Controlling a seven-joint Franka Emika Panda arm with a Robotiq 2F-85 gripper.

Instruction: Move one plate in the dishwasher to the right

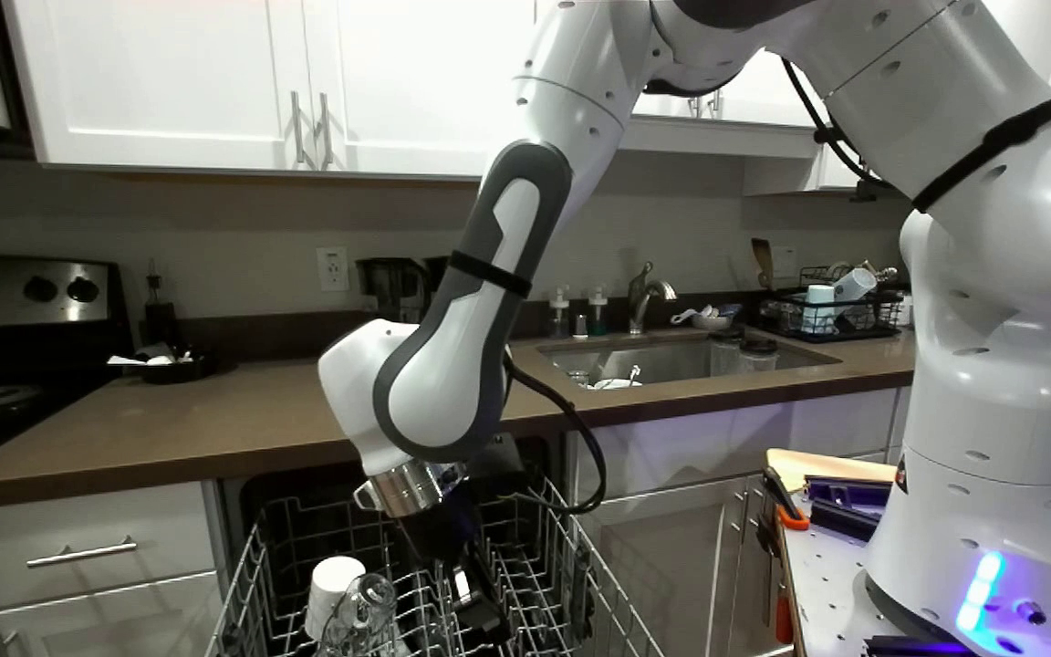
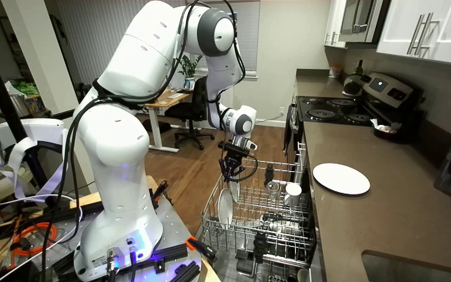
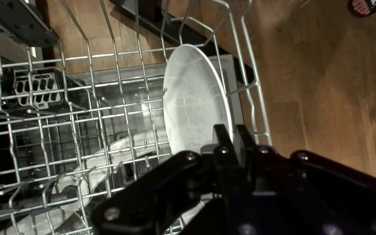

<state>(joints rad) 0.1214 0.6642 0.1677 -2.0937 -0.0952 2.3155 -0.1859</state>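
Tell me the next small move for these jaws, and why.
I'd probably ease the jaws open: in the wrist view they stand close together, overlapping the rim of a plate that rests on edge in the dishwasher rack. Whether they clamp it, I can't tell, but the rack already holds it up.

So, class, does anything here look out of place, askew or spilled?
Perhaps the white plate flat on the counter, as if left out: another plate stands in the dishwasher rack. No spill shows.
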